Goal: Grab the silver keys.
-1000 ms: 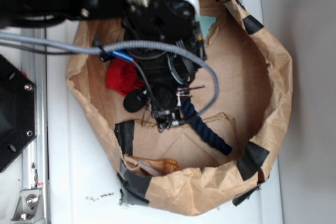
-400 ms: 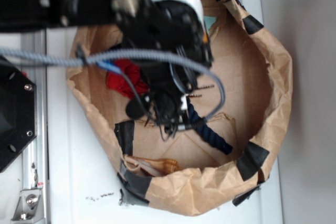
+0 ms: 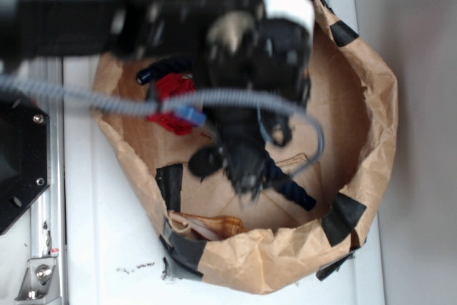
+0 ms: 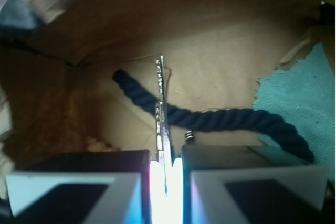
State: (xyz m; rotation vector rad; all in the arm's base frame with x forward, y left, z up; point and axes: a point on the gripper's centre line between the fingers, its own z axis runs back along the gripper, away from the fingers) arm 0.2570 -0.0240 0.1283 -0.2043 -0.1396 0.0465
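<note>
In the wrist view my gripper is shut on the silver keys. One thin shiny key shows edge-on, sticking out from between the two fingers. Behind it the navy-blue rope lies across the brown paper floor, apart from the key. In the exterior view the blurred black arm covers the middle of the paper basin, and its gripper hangs over the rope. The keys cannot be made out in that view.
A crumpled brown paper basin patched with black tape rings the workspace. A red ball of fabric lies at its left and a teal cloth at the wrist view's right. A grey cable loops off the arm.
The arm has swung to the right and looks larger and blurred, still moving. The gripper end has shifted right and slightly toward the basin's near side.
</note>
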